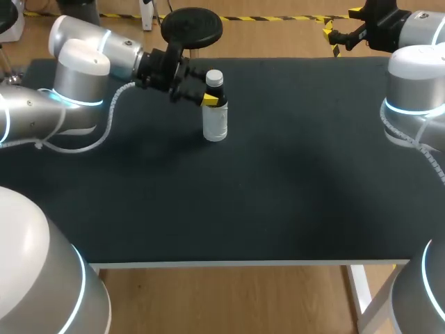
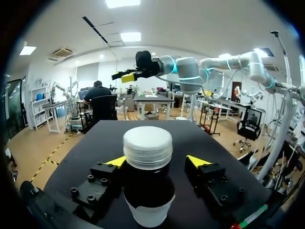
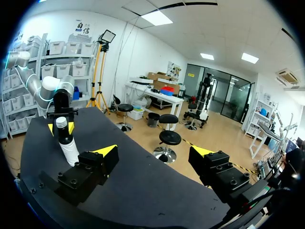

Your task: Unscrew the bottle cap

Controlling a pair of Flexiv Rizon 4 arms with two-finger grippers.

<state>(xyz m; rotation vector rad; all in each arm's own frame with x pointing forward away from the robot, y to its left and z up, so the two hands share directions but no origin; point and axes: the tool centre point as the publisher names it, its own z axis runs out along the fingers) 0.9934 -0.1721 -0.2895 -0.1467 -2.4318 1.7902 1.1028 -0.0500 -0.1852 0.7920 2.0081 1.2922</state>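
Dark matting covers the table (image 1: 278,209), and nearest its middle the bottle (image 2: 148,188) stands upright, with its white ribbed cap (image 2: 147,147) on. My left gripper (image 2: 157,161) comes in level from the side with the bottle's dark shoulder between its spread fingers. The yellow tips sit just below the cap, and the wrist view shows a sliver of gap on one side, so I read the gripper as not clamped yet. I judge the step in hand to be securing the body so that it cannot spin. To do that well I would close squarely on the shoulder, keep both pads clear of the cap's skirt, and squeeze firmly without nudging the bottle over. Farther off, beyond the table's far right corner, my right gripper (image 3: 153,151) hangs raised, its fingers wide apart and holding nothing. It should descend centred over the cap before any twist.
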